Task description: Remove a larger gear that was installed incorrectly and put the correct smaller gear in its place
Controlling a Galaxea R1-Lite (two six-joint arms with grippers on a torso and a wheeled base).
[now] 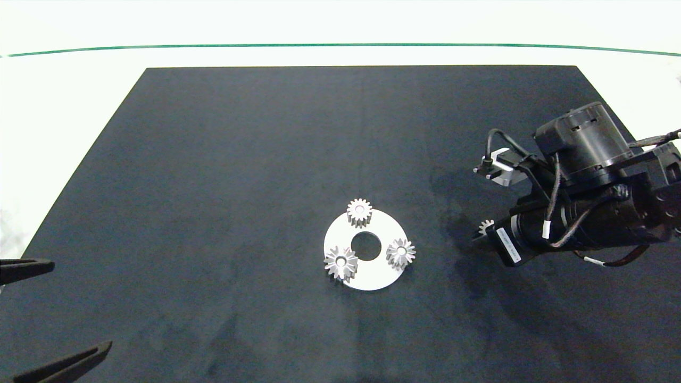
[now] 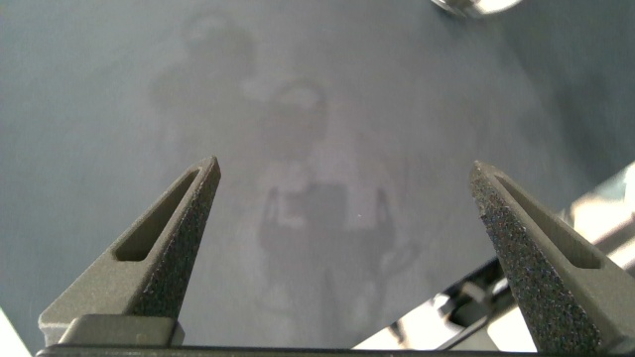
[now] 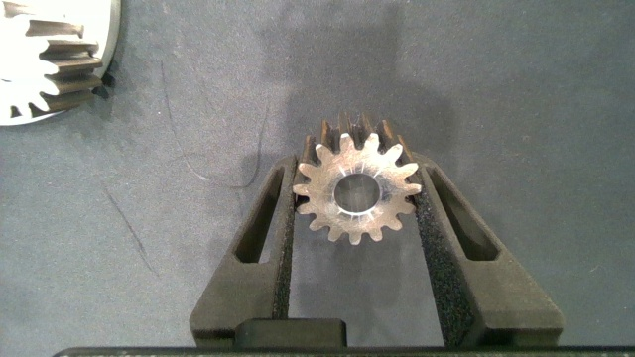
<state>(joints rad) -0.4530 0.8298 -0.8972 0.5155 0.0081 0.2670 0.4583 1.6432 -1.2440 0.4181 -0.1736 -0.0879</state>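
The smaller gear [image 3: 357, 193], silver with short blunt teeth and a round centre hole, is held just above the black mat, my right gripper [image 3: 359, 169] shut on it. In the head view this gear [image 1: 485, 227] peeks out from under the right wrist, right of the round silver plate [image 1: 372, 279]. Three gears stand on the plate. The widest one, the larger gear [image 1: 341, 262], with long pointed teeth, is at the plate's front left. My left gripper [image 2: 345, 167] is open over bare mat at the near left corner [image 1: 82, 304].
On the plate a short-toothed gear [image 1: 359, 212] stands at the back and a pointed-tooth gear [image 1: 400, 253] on the right, around a centre hole [image 1: 366, 246]. The black mat [image 1: 239, 159] lies on a white table with a green line [image 1: 340, 44] at the far edge.
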